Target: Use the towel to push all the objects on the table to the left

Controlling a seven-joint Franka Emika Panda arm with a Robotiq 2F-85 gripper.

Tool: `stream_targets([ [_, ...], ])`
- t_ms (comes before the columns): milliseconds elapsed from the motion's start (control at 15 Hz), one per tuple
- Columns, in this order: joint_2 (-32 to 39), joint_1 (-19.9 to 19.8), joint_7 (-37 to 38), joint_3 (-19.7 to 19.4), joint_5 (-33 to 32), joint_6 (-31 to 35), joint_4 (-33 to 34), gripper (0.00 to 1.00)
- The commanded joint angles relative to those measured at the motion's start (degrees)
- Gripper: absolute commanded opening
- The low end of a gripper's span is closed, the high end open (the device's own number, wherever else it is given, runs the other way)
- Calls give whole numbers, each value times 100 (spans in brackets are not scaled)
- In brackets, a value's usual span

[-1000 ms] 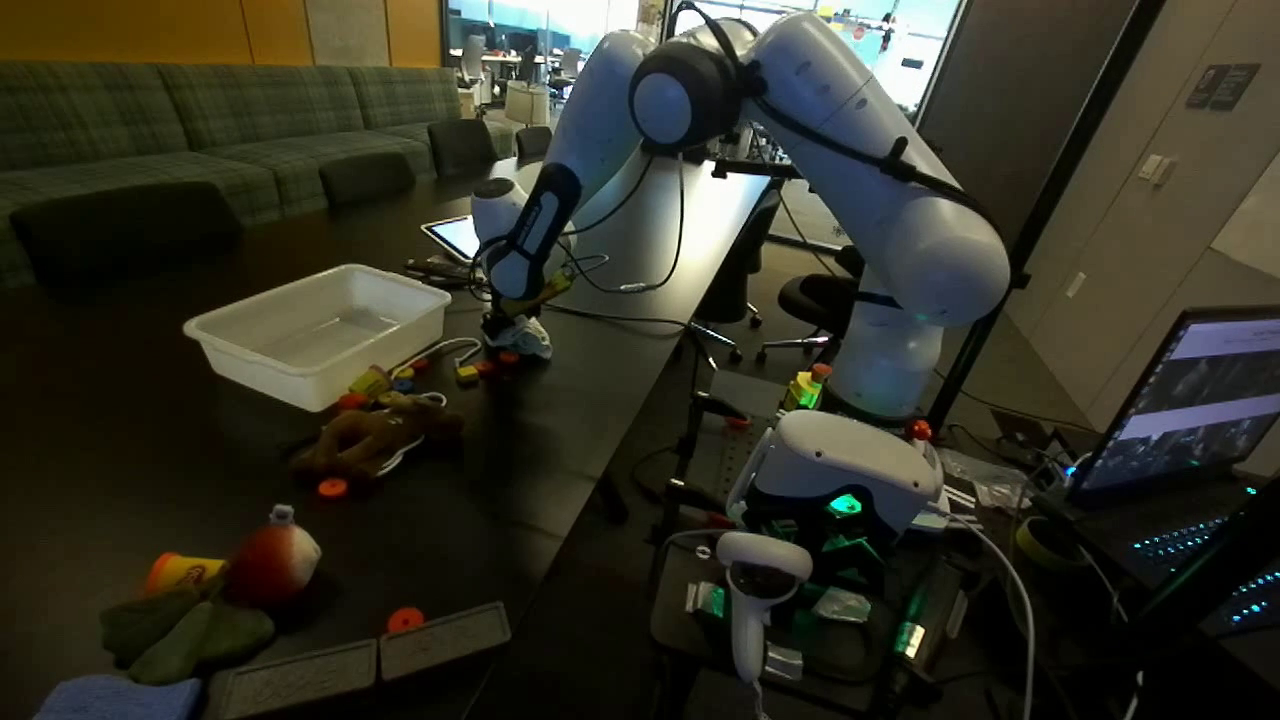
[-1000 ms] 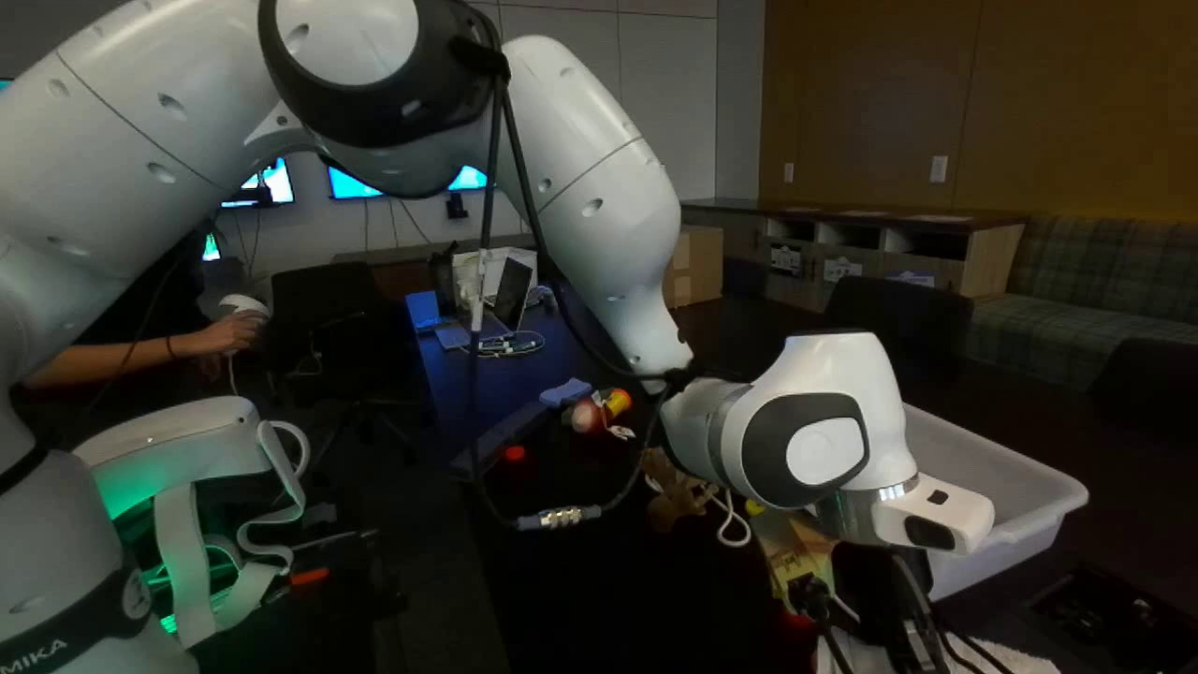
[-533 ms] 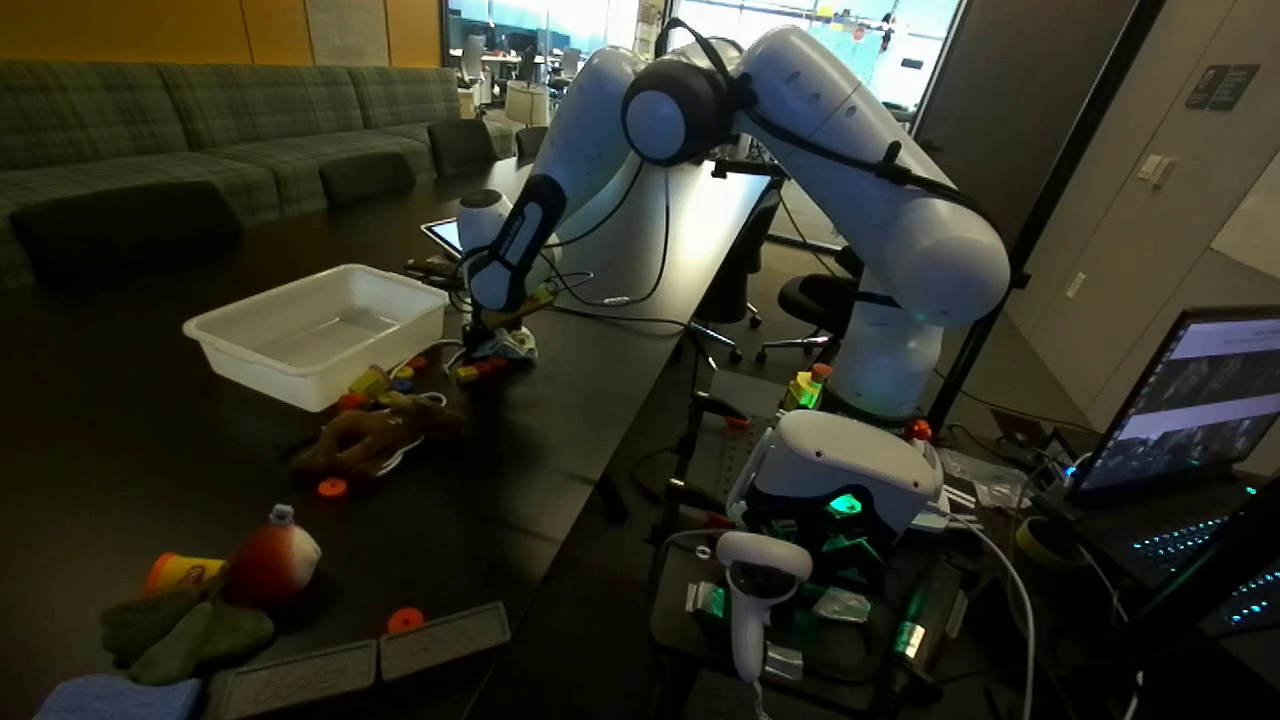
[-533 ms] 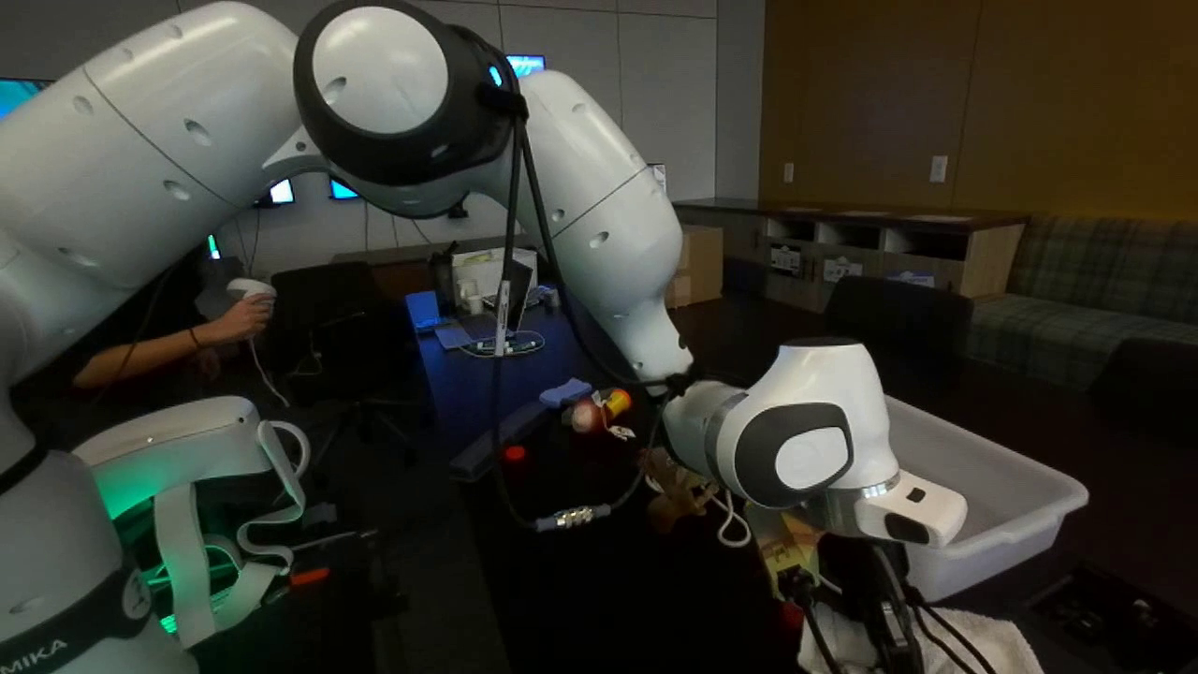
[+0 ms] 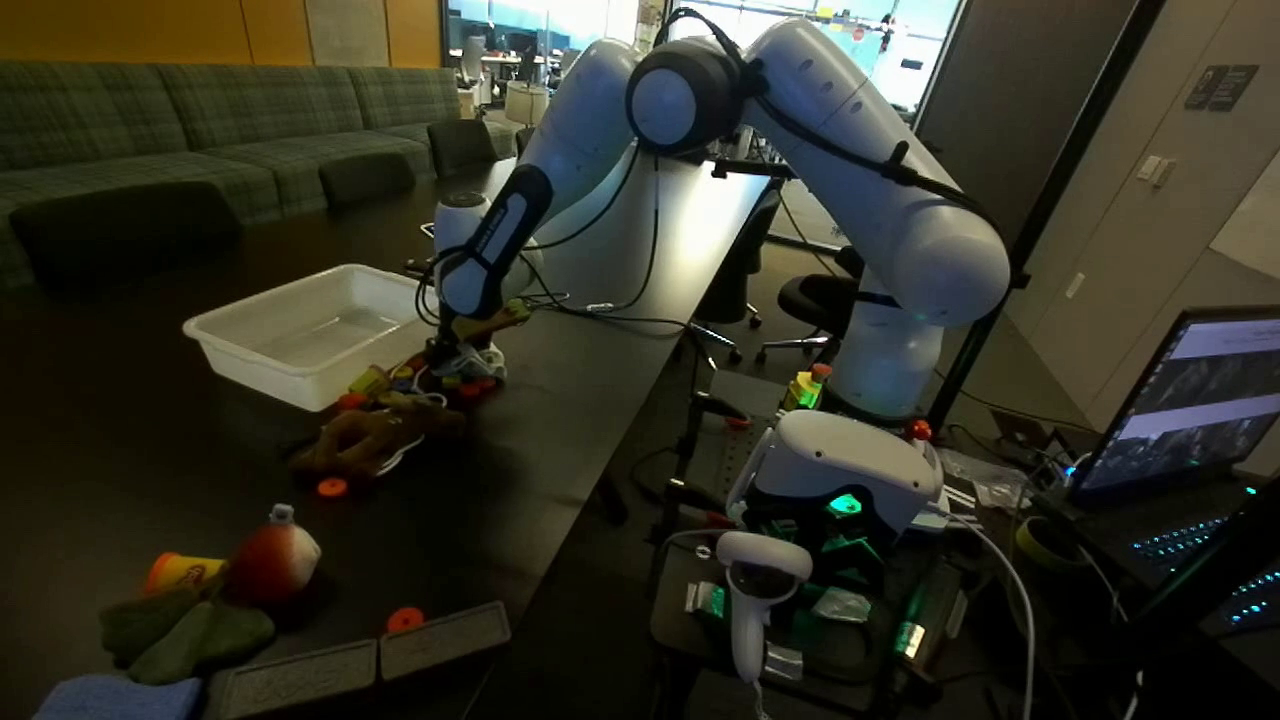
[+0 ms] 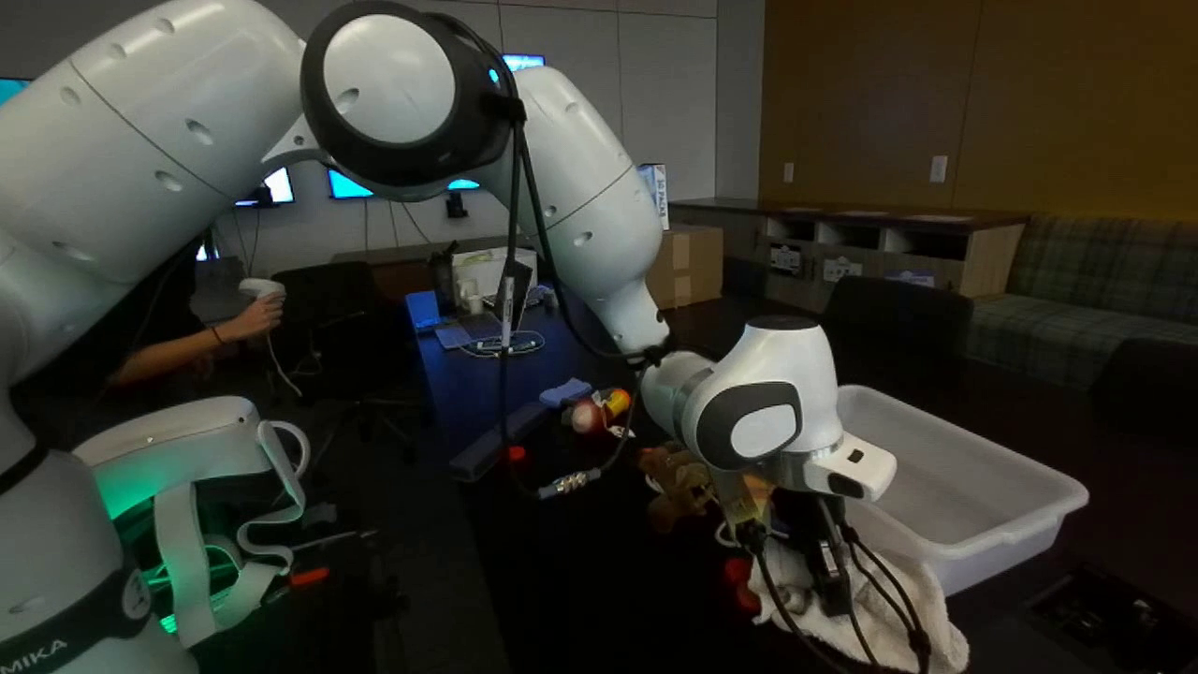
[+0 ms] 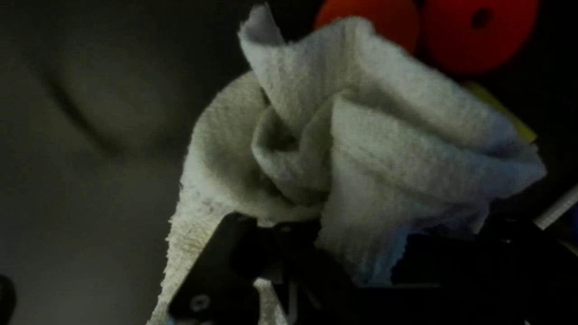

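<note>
The whitish towel (image 5: 487,362) is bunched on the dark table (image 5: 560,450); it also shows in an exterior view (image 6: 889,599) and fills the wrist view (image 7: 384,140). My gripper (image 5: 440,352) is low over the table, shut on the towel; its fingertips (image 7: 361,243) are partly hidden by cloth. Red and orange round pieces (image 7: 478,31) lie against the towel's edge, with a yellow piece (image 7: 501,110) partly under it. A brown plush toy (image 5: 365,440) lies beside them, with a yellow tub (image 5: 370,381) near it. An orange lid (image 5: 332,487) lies by the toy.
A white bin (image 5: 300,345) stands close beside the gripper. A red-white ball (image 5: 275,560), yellow can (image 5: 190,572), green cloth item (image 5: 200,635), grey blocks (image 5: 445,642), an orange ring (image 5: 405,620) and a blue cloth (image 5: 120,698) lie at the near end.
My gripper and the towel have moved left, towards the plush toy and the bin. The small red and yellow pieces by the towel have shifted slightly with it.
</note>
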Motion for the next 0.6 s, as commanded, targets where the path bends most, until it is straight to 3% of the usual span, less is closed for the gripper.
stream_targets([
  [0,-121,-67,-414,468,312,241,-300,3],
  [200,-184,-30,-609,790,437,248,-396,3],
  [533,-307,366,-505,1165,545,355,-663,3],
])
